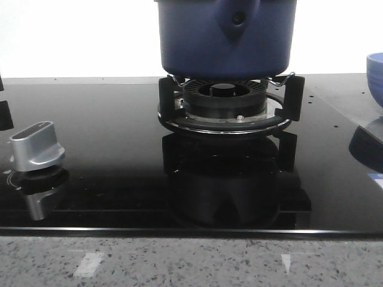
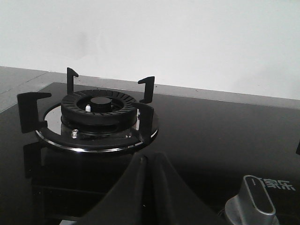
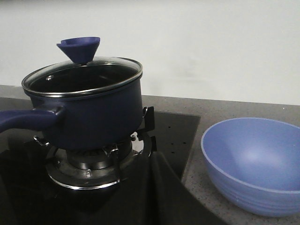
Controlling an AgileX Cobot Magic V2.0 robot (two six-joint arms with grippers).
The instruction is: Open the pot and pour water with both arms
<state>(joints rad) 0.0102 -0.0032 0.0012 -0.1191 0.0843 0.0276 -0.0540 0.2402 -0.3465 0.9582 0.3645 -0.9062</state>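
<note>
Currently, the pot [image 3: 89, 110] is seated on the burner grate [image 3: 96, 161] of the black glass cooktop [image 1: 108, 173]; its glass lid [image 3: 82, 75], topped by a blue cone knob [image 3: 79, 48], is in place, so the opening step is judged not yet begun. Beside the pot, off the cooktop edge on the speckled counter [image 3: 197, 187], a lighter blue bowl [image 3: 253, 164] is set as the likely receiver for the water; the pot handle [image 3: 26, 119] is directed away from the bowl. A second burner [image 2: 96, 117] without any vessel is shown in the left wrist view, with a silver control knob [image 2: 253, 199] near it.

The left gripper [image 2: 150, 187] is seen as dark, blurred fingers meeting at their tips, and the right gripper [image 3: 154, 187] likewise; nothing is grasped by either, and the jaws look closed.

The step in hand is judged to be the approach. Next, the cone knob is to be gripped from above and the lid lifted straight up; the handle is to be secured by the other arm, and the pot kept level until it is carried over the bowl.
</note>
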